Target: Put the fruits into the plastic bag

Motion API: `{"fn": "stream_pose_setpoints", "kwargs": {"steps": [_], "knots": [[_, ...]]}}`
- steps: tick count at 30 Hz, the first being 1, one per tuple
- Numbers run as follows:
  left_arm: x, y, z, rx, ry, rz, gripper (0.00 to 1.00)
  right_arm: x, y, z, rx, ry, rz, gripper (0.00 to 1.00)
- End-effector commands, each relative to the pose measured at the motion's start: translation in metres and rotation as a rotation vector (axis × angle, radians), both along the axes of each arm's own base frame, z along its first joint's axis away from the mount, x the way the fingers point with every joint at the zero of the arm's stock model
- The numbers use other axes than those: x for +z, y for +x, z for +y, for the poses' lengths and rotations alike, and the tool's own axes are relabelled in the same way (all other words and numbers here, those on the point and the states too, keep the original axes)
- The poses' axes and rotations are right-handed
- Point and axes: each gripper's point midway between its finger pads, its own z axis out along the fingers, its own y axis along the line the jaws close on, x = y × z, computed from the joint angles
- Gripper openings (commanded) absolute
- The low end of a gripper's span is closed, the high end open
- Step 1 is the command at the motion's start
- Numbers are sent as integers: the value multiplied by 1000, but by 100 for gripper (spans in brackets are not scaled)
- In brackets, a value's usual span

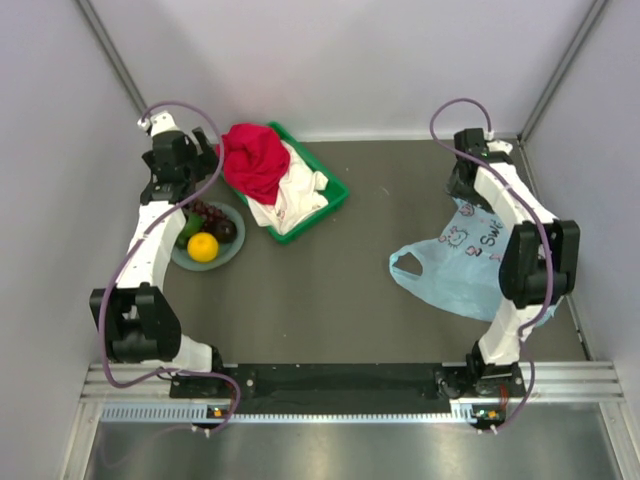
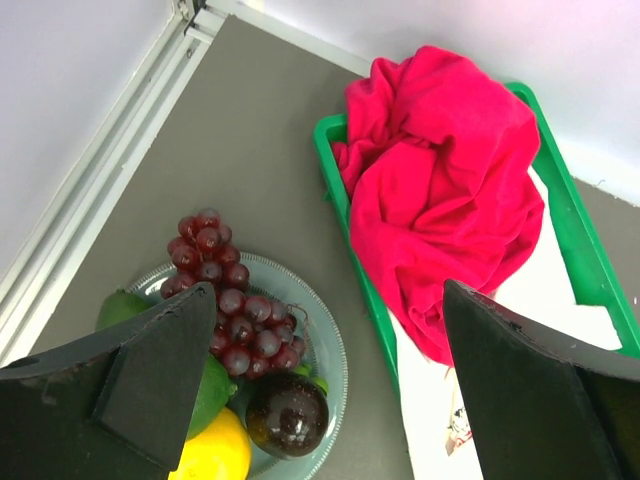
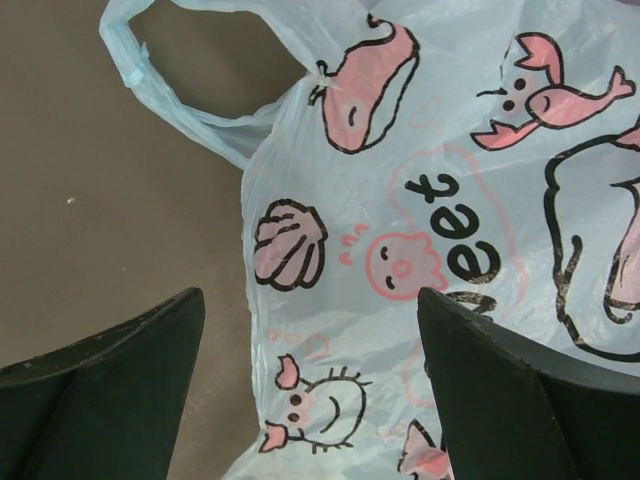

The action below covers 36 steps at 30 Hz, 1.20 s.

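The fruits (image 1: pixel 203 247) are piled on the plate (image 1: pixel 232 256) at the counter's (image 1: pixel 320 300) left, well apart from the plastic bag (image 1: pixel 455 275), laid flat on the right. The left end effector (image 2: pixel 325 300) and right end effector (image 3: pixel 310 295) are spread wide, nothing held. Both film layers could easily get pinched together, so no mouth is opened.

Bag (image 1: pixel 455 275), right side of the table: black outlined lettering, the only text that can be read. The top view shows "Sw" on its far part. On the bag (image 3: pixel 330 180) in the right wrist view, "eet" runs sideways, and the letter before it is partly hidden. Pink cartoon sea creatures are printed around it, with no words on them. White cloth (image 2: pixel 560 300), far left: small printed mark, unreadable.
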Motion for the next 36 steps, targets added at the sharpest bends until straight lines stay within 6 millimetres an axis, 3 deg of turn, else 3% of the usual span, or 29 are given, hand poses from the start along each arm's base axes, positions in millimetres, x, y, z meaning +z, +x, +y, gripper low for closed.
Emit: {"fn": "stream_pose_setpoints", "kwargs": {"steps": [1, 14, 17, 21, 26, 29, 30, 33, 36], "knots": [[37, 10, 4, -2, 33, -107, 99, -1, 3, 0, -47, -44, 41, 88], [35, 5, 0, -7, 9, -100, 99, -50, 1, -6, -33, -101, 166, 90], [35, 6, -1, -13, 3, -100, 99, -51, 3, -4, -19, -93, 149, 81], [35, 7, -5, -29, -15, -106, 99, -41, 6, 1, 36, -72, 97, 61], [34, 6, -10, -42, -39, -110, 99, -52, -3, 7, 74, -41, 118, 50], [35, 6, -11, -50, -37, -111, 99, -56, -7, 12, 88, -7, 121, 37], [34, 6, -11, -51, -36, -109, 99, -54, -6, 14, 93, 0, 112, 29], [36, 7, -16, -83, -34, -115, 99, -35, -1, 24, 130, 19, 54, 14], [38, 12, -32, -194, -30, -130, 99, -1, 13, 40, 227, 23, -23, 4]]}}
